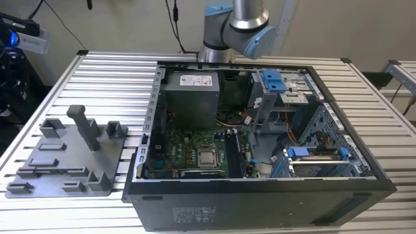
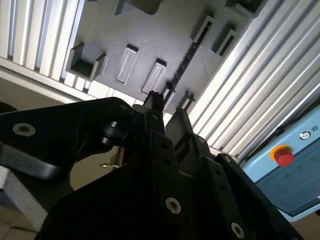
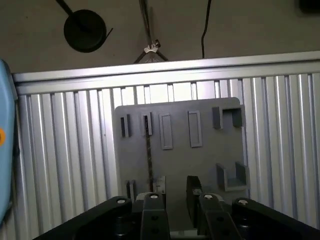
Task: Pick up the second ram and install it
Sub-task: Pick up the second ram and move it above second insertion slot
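The second ram (image 3: 148, 152) is a thin dark stick standing on edge in a slot of the grey holder tray (image 3: 200, 165). The second wrist view shows the second ram (image 2: 186, 56) as a dark line across the holder tray (image 2: 150, 35). My gripper (image 3: 172, 194) hovers well above the tray's near end, open, with nothing between its black fingers (image 3: 153, 201). The stick runs roughly under one finger, apart from it. In the second wrist view my gripper (image 2: 169, 106) hangs over the stick's near end.
In the exterior view the holder tray (image 1: 46, 183) with upright posts lies on the slatted metal table (image 1: 110, 78), at the exterior view's left. An open computer case (image 1: 260, 141) with its motherboard (image 1: 188, 151) stands beside it. A blue box with a red button (image 2: 283, 156) sits off the table's edge.
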Robot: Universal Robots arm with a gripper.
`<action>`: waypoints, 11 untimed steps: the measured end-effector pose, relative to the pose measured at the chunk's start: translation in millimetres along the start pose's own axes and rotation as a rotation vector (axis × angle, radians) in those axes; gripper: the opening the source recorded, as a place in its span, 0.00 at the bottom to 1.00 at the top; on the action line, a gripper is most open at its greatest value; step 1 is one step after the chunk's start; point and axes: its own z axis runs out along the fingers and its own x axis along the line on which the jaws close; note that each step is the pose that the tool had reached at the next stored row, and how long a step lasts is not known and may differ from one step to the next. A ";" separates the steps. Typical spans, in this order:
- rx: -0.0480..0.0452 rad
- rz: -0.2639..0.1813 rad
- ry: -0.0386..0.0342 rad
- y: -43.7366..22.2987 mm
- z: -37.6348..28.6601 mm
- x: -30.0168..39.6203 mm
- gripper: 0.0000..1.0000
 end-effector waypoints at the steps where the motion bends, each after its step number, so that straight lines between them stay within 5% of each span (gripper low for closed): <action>1: 0.0000 0.000 0.0000 0.0 0.0 0.0 0.36; 6: 0.0001 0.000 -0.0001 -0.3 0.6 -0.1 0.42; 11: 0.0054 -0.005 -0.0004 0.2 9.4 0.3 0.42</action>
